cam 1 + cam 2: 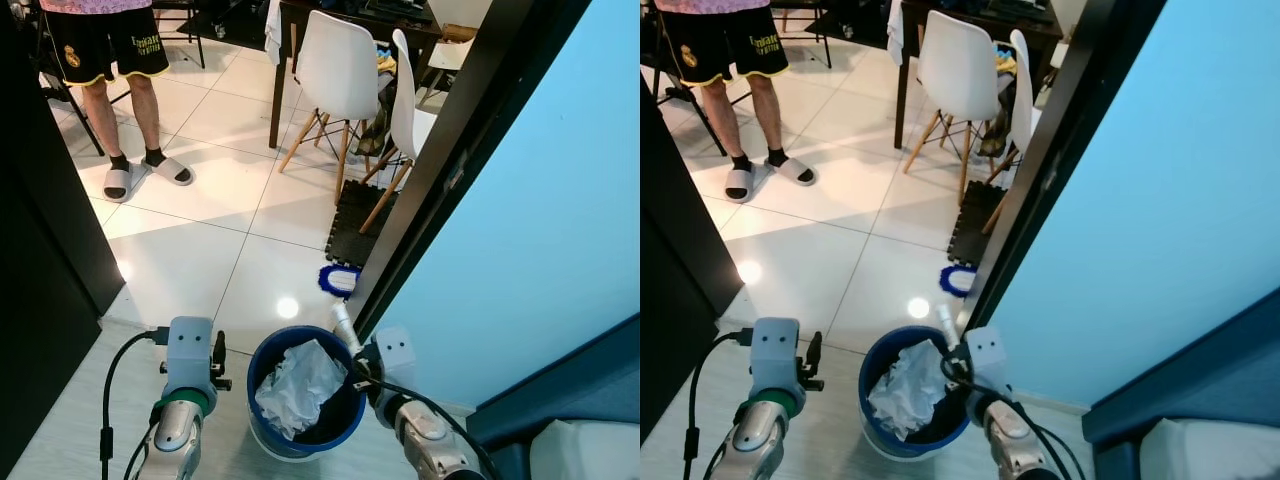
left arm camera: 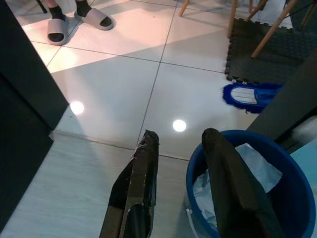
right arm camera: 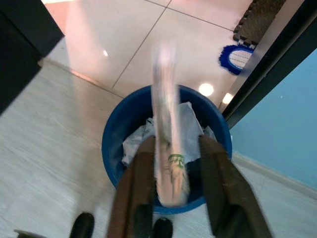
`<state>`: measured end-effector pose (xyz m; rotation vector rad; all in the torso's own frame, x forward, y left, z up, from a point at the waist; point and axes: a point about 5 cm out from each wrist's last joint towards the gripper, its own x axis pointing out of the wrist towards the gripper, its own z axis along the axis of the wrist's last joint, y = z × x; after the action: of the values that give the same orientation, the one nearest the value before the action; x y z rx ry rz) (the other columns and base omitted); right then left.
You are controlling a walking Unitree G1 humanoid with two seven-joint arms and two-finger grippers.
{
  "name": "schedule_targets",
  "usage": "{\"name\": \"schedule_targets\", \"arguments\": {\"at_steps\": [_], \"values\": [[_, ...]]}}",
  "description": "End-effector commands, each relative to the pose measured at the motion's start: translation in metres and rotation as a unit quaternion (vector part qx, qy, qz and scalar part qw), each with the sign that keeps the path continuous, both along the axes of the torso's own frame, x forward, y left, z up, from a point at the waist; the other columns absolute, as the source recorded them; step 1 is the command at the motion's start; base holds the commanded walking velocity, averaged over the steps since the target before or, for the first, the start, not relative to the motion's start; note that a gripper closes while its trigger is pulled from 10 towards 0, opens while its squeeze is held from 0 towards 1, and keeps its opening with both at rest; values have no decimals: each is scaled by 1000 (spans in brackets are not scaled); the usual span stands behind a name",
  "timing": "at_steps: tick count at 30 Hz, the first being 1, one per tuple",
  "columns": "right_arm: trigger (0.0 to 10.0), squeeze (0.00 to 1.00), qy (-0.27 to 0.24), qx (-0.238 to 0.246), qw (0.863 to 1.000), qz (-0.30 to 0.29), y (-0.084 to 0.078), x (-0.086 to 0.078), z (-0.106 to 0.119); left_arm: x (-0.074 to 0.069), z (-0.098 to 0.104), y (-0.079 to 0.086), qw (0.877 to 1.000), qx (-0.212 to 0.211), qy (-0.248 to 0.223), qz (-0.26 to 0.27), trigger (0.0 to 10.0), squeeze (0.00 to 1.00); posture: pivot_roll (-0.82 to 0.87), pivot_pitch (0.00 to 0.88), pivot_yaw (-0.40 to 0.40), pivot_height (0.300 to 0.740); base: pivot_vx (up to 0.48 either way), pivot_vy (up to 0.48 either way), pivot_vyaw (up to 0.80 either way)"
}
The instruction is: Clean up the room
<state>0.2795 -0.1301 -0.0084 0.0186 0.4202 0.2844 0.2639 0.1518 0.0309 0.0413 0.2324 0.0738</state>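
Blue plastic, the bin [image 1: 262, 425] sits at the lower middle of the left eye view, already holding crumpled white paper [image 1: 298, 385]. The right gripper [image 3: 171, 171] hangs over its rim, fingers open, a clear bottle [image 3: 167, 124] with a green mark on its label falling between them; the bottle looks blurred, its top pointing out over the bin's mouth. The step seems to be the drop: I have just released the bottle over the opening, so it should land on the paper rather than glancing off the edge.

The left gripper [image 2: 181, 163] waits just beside the bin, fingers released and holding nothing, one finger over the rim. A dark door frame [image 1: 440, 170] rises close on the right. Open tiled floor [image 1: 200, 260] lies ahead; a person [image 1: 120, 60] stands at upper left, chairs [image 1: 340, 70] at upper middle, a blue mop head [image 1: 338, 280] near the frame.
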Motion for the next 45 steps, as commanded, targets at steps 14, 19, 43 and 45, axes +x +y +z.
{"name": "schedule_targets", "arguments": {"at_steps": [14,19,43,45], "values": [[10000,0,3,11,999,-38,-9,-8,-6,-6,-8,-2,1000,1,20,-5,10000,0,38,68,-48,740,0,0,0],[10000,0,-11,20,999,-42,-11,-7,-3,-7,-9,-3,1000,1,19,-9,10000,0,34,65,-45,740,0,0,0],[10000,0,-12,22,998,-49,-11,-10,-4,-6,-7,-8,1000,-14,11,-21,10000,0,30,61,-41,740,-81,0,0],[10000,0,-12,22,998,-49,-11,-10,-5,-6,-7,-8,1000,-14,11,-21,10000,0,31,60,-40,740,-300,0,0]]}}
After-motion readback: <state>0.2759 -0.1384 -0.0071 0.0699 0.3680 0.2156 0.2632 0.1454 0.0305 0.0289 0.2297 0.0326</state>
